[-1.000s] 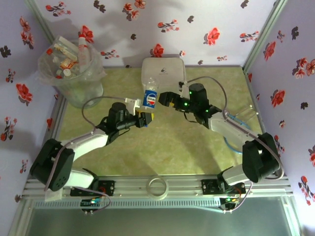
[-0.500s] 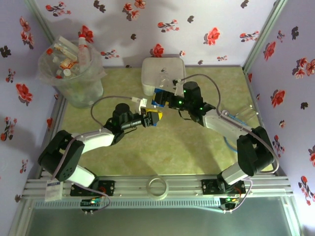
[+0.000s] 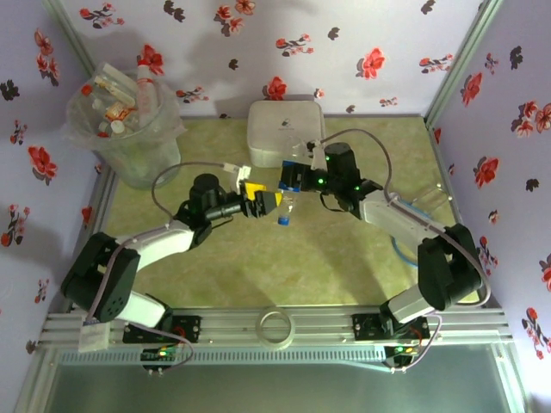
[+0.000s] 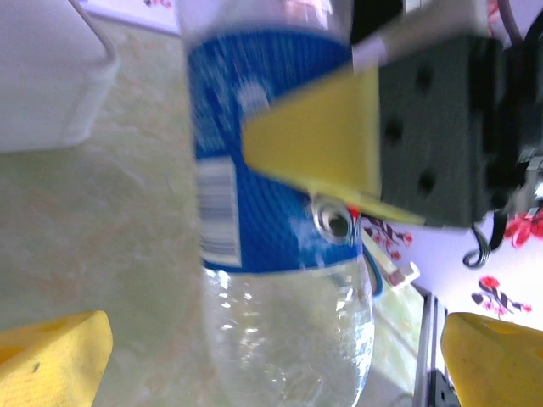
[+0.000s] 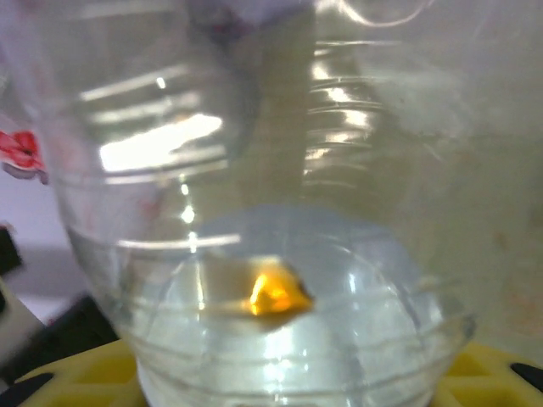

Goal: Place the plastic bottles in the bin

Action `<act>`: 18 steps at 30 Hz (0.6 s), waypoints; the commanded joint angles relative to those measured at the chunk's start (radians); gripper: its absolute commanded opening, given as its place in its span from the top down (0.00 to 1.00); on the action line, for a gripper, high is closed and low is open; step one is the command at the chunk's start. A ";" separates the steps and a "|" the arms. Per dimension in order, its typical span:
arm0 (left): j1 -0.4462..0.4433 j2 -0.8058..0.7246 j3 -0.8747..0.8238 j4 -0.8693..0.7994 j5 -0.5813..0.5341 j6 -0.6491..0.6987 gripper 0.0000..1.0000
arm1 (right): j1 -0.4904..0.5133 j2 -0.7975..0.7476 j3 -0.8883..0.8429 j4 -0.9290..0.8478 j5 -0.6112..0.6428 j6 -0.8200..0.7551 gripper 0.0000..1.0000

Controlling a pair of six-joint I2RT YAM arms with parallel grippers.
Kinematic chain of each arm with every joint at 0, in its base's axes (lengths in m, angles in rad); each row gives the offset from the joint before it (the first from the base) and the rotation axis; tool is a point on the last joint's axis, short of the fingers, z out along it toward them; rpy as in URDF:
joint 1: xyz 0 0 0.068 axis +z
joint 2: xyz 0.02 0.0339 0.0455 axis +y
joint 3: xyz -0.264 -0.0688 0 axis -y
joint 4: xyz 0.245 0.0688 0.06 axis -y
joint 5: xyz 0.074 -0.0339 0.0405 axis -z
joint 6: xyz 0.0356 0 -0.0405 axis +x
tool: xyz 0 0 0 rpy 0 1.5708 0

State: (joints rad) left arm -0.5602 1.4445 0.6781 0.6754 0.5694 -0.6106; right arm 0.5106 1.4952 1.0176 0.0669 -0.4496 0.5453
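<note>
While the right tool [image 3: 290,179] was clamped on the blue-labelled bottle [image 3: 284,209], the left tool [image 3: 261,197] sat just beside it with its jaws wide apart, gripping nothing. The bottle was over the middle of the bench [image 3: 258,267], its blue cap pointing toward the near edge. I couldn't tell whether the cap touched the surface.

From the left wrist, one yellow finger [image 4: 314,136] of the right tool lay flat on the blue label. The left tool's own yellow fingertips [image 4: 51,360] stood either side of the bottle, clear of it.

From the right wrist, the clear ribbed bottle sat right up against the camera, blurred.

The bin [image 3: 138,159] stood in the far left corner, well apart from both tools, with other bottles [image 3: 120,107] piled inside. A white box [image 3: 284,129] sat at the far edge, just behind the tools.
</note>
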 commanded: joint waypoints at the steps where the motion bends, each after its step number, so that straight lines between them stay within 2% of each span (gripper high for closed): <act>1: 0.037 -0.025 0.062 0.006 0.012 -0.053 0.00 | 0.000 -0.045 -0.004 -0.092 0.001 -0.156 0.48; 8: 0.033 0.008 0.145 -0.021 0.053 -0.067 0.06 | 0.033 -0.058 -0.007 -0.167 -0.036 -0.315 0.50; 18: 0.005 0.070 0.235 -0.163 0.101 -0.007 0.13 | 0.093 -0.039 0.053 -0.231 -0.055 -0.406 0.50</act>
State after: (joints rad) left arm -0.5388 1.4891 0.8738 0.5690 0.6338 -0.6552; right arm 0.5884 1.4590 1.0256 -0.1535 -0.4820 0.1913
